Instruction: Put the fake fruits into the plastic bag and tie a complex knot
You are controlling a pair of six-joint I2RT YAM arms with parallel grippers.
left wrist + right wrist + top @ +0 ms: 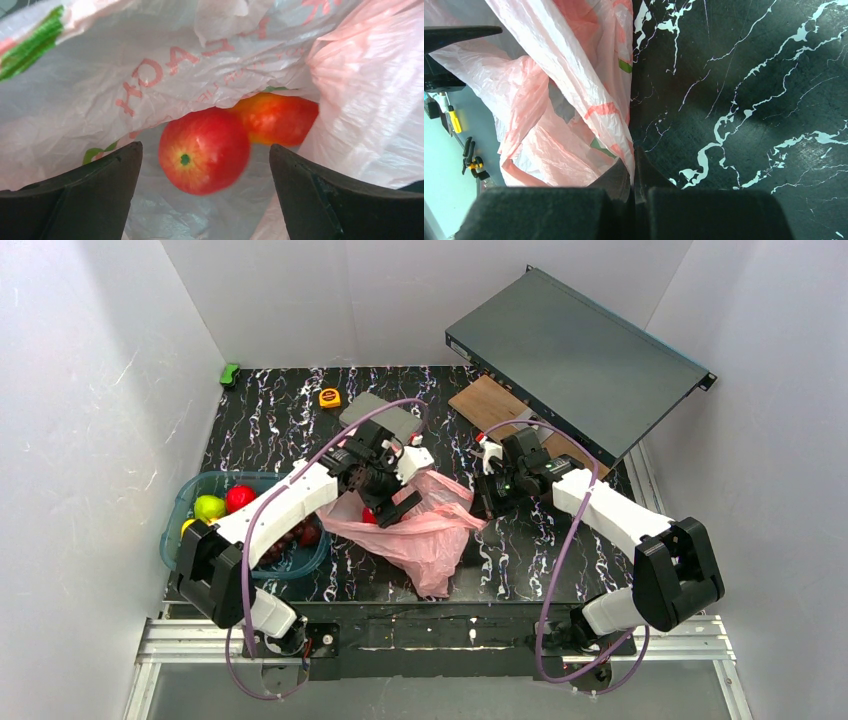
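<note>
I see my left pincer (204,148) spread wide at the pink plastic bag (432,537) mouth. A red apple (205,157) and a red-orange fruit (280,117) lie loose inside. Right pincer (633,172) is clamped on the bag's edge, well above the table (270,430).

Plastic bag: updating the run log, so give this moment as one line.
left end effector: open | right end effector: shut on plastic bag | inside bag: red fruit, red-orange fruit

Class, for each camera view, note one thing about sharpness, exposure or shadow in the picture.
Top external: the white walls are evenly lit, with no hard shadows. Left wrist: the red fruit is slightly blurred along its right edge, and the plastic bag washes out pale on the right. Right wrist: the marbled table is crisp, while the dark fingers near the lens look soft and featureless.
</note>
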